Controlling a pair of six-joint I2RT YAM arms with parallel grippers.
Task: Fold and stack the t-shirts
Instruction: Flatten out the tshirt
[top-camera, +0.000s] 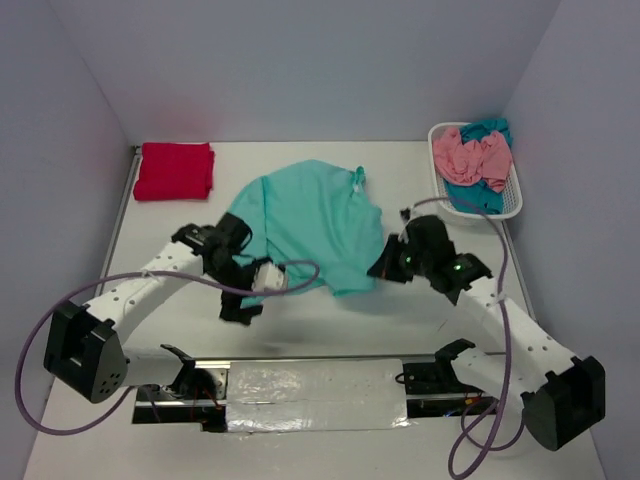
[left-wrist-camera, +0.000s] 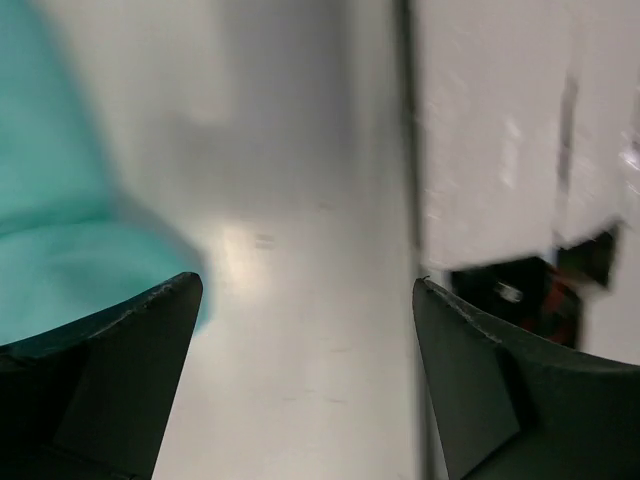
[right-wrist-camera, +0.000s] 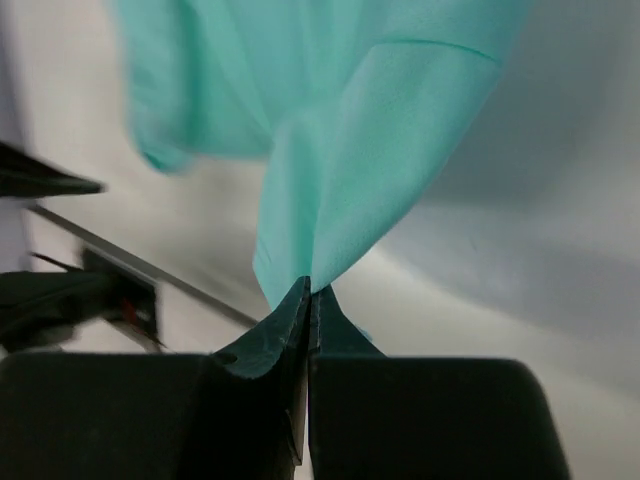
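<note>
Top external view, from the left: a crimson red shirt (top-camera: 174, 171) lies folded at the far left corner of the table (top-camera: 330, 325), well apart from everything else. Nearer the middle, the left gripper (top-camera: 240, 304) hangs over bare tabletop just beside the near left edge of the mint-teal shirt (top-camera: 312, 222). Its wrist view shows the left gripper (left-wrist-camera: 307, 283) with jaws spread wide and nothing between them but white table (the picture is blurred), while the mint-teal shirt (left-wrist-camera: 60, 230) lies off to the left by one fingertip.

The mint-teal shirt spreads rumpled across the table's centre, partly doubled over, with its collar towards the far right.

At its near right corner sits the right gripper (top-camera: 386, 266). In the right wrist view the right gripper (right-wrist-camera: 308, 292) has its jaws pressed together on a pinch of the mint-teal shirt (right-wrist-camera: 350, 150), and the cloth rises in a taut fold from the tips.

At the far right corner stands a white lattice basket (top-camera: 508, 208), holding a salmon pink shirt (top-camera: 470, 156) bunched on top of a darker teal-blue shirt (top-camera: 489, 128).
</note>
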